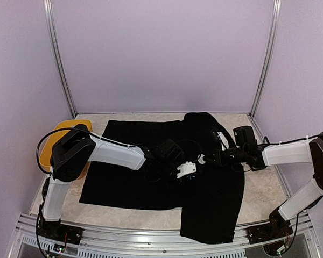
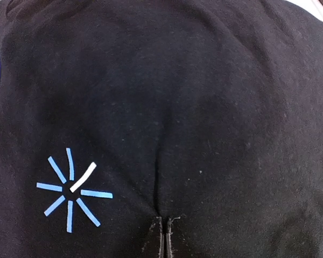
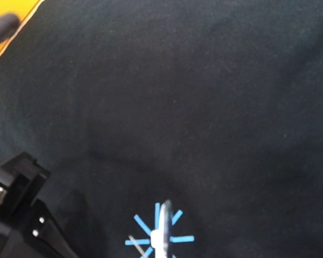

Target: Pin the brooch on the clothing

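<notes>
Black shirt [image 1: 124, 183] is lying spread on the table [image 1: 264, 188], the left gripper [image 2: 164, 237] is clenching a fold beside its blue starburst [image 2: 72, 189], and a thin silvery brooch [image 3: 162, 221], as I judge it, is held in the right gripper above the shirt with pinning seemingly unfinished.

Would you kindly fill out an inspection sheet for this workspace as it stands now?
Surface: beige marbled table, mostly covered by the shirt.
Job's things: the clothing lies spread out, its right side folded over. Its starburst mark faces up, with a pale bar across it.
Clutter: yellow flat object at the left edge, partly under the left arm.
Grippers: left gripper shut, apparently pinching a ridge of fabric beside the mark. Right gripper is near the mark, holding the brooch.
Cables: black cable loops beside the left arm.
Surroundings: purple walls, aluminium posts.
</notes>
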`<state>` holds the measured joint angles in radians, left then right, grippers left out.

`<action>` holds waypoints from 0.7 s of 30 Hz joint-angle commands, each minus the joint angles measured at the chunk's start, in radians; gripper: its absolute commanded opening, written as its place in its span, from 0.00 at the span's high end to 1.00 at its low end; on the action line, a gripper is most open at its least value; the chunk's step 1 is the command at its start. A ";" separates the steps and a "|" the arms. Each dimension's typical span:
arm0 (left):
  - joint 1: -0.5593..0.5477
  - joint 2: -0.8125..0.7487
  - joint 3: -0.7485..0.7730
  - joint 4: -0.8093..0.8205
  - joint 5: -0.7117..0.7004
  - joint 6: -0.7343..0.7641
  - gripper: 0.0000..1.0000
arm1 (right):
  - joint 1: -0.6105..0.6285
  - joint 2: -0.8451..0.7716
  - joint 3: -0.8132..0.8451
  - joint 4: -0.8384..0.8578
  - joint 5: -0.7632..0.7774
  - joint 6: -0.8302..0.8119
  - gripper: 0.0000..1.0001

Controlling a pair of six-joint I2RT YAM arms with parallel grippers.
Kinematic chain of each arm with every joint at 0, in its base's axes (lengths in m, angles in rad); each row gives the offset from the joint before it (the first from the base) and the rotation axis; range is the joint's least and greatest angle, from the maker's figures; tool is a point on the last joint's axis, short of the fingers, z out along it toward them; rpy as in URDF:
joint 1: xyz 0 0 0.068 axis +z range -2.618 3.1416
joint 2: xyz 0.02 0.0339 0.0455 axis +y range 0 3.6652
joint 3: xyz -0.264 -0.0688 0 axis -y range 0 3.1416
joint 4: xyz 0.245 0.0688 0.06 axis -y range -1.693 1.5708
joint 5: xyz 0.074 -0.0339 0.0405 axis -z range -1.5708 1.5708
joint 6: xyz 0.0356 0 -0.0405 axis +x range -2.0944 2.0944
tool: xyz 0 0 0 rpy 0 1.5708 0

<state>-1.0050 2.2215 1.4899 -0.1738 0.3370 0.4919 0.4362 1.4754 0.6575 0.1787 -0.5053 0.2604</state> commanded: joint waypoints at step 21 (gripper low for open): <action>0.019 -0.142 -0.241 0.335 0.085 -0.175 1.00 | 0.274 0.195 -0.503 1.257 0.186 -0.573 1.00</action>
<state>-0.9848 2.1212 1.2640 0.0673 0.4004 0.3710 0.6872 1.5723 0.1745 1.1137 -0.3542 -0.1638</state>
